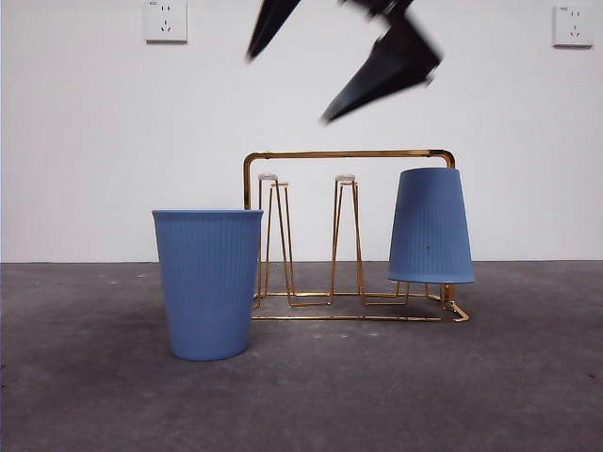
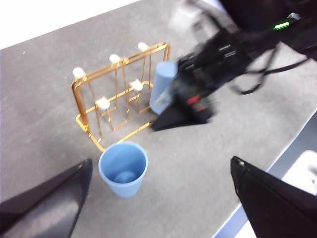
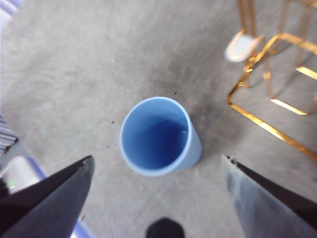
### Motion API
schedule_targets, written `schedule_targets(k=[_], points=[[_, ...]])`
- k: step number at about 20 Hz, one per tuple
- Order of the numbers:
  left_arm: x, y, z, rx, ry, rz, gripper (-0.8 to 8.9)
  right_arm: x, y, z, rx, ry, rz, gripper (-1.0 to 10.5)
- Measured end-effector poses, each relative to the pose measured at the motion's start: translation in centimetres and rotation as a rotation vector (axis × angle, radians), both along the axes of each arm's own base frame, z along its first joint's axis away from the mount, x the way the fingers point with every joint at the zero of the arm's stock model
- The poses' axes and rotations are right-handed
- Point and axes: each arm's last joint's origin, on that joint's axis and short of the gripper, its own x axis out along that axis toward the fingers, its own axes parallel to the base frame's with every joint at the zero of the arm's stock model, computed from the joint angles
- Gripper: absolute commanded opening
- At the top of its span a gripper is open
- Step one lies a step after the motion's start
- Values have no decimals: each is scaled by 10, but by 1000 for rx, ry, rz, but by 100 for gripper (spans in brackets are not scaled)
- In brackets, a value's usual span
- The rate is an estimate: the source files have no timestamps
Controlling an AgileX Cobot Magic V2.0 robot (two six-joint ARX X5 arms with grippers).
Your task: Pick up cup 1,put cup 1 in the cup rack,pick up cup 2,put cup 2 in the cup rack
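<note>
Cup 1 (image 1: pixel 431 226), blue and ribbed with a dark speck, sits upside down on a prong at one end of the gold wire cup rack (image 1: pixel 349 155). Cup 2 (image 1: pixel 207 282) stands upright on the table beside the rack's other end. My right gripper (image 1: pixel 288 88) is open and empty, high above cup 2 and the rack. Its wrist view looks down into cup 2 (image 3: pixel 158 136) between the jaws (image 3: pixel 157 158). My left gripper (image 2: pixel 161 160) is open and empty, far above the table. Its view shows cup 2 (image 2: pixel 123 168), the rack (image 2: pixel 119 94), cup 1 (image 2: pixel 163 87) and the right arm (image 2: pixel 213 69).
The grey table (image 1: pixel 471 386) runs back to a white wall with two sockets (image 1: pixel 165 21). The table's edge (image 2: pixel 277 163) shows in the left wrist view. The rack's other prongs (image 1: pixel 345 179) carry nothing.
</note>
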Motion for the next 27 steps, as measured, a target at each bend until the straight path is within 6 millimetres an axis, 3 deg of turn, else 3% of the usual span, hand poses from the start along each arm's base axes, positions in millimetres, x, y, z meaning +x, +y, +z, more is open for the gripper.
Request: schedule_targets(k=[3, 8, 14, 15, 23, 25, 27], points=[[-1, 2, 0, 10, 0, -3, 470, 13, 22, -31, -40, 44, -6, 440], [-1, 2, -2, 26, 5, -6, 470, 26, 39, -71, -128, 85, -51, 424], [0, 0, -2, 29, 8, -7, 470, 33, 45, -90, -145, 119, -65, 53], [0, 0, -2, 29, 8, -7, 470, 33, 45, -90, -144, 118, -64, -5], [6, -8, 6, -56, -47, -9, 470, 28, 42, -86, -164, 130, -25, -12], [10, -14, 9, -87, -63, -6, 470, 18, 31, -61, -187, 61, -30, -12], [17, -23, 12, -127, -84, -2, 471, 0, 12, -15, -166, -80, -60, -12]])
